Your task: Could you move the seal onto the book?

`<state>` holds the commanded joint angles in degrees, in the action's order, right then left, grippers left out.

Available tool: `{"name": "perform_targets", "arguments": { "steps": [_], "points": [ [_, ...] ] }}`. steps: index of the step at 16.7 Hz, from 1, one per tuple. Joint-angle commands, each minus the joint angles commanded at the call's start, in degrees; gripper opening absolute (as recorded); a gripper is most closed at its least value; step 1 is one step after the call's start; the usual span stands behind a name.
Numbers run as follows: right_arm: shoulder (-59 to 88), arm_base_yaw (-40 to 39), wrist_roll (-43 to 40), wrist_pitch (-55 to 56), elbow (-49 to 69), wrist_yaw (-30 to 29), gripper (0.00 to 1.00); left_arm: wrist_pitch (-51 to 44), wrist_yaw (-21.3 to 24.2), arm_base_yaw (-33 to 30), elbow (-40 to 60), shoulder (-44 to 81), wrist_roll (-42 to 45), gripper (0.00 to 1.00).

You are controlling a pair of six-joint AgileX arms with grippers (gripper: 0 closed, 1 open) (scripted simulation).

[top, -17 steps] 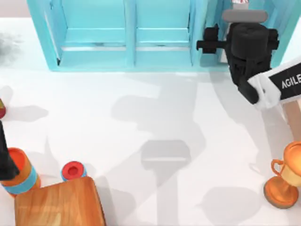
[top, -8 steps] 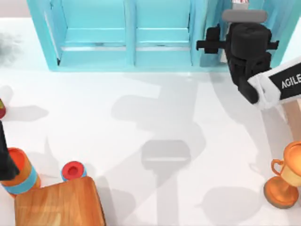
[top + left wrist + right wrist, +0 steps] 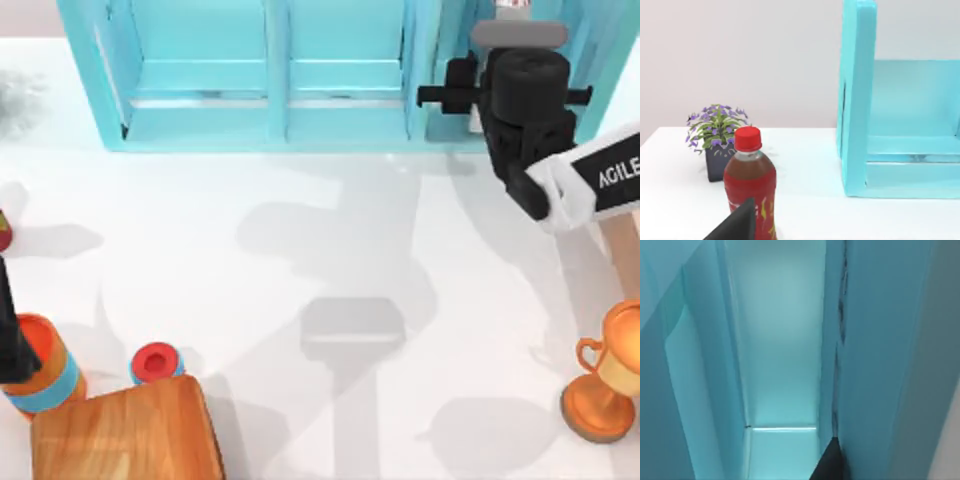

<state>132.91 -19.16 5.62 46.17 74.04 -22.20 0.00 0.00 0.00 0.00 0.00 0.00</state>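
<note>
The seal and the book are both out of view. My right gripper (image 3: 522,85) is at the back right of the table, pushed up against the right end of the teal shelf unit (image 3: 270,80). In the right wrist view one dark fingertip (image 3: 830,462) shows against a narrow teal compartment of the shelf unit (image 3: 780,350). My left arm (image 3: 12,340) stays parked at the table's left edge, and a dark tip of the left gripper (image 3: 737,227) shows in front of a bottle.
An orange cylinder with a blue band (image 3: 45,378), a small blue cylinder with a red top (image 3: 155,362) and a wooden board (image 3: 125,435) sit front left. A trophy (image 3: 605,385) stands front right. A red-capped bottle (image 3: 750,185) and a potted plant (image 3: 715,132) are far left.
My right gripper has closed slightly. Nothing else has moved.
</note>
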Motion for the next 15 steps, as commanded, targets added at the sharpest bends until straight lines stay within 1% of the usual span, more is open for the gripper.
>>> {"name": "perform_targets", "arguments": {
  "steps": [10, 15],
  "points": [
    [-0.6, -0.2, 0.1, -0.3, -0.3, -0.1, 0.0, 0.0, 0.0, 0.0, 0.0, 0.0, 0.0, 1.0],
    [-9.8, -2.6, 0.8, -6.7, -4.1, -2.3, 0.0, 0.0, 0.0, 0.0, 0.0, 0.0, 0.0, 1.0]
  ]
}}
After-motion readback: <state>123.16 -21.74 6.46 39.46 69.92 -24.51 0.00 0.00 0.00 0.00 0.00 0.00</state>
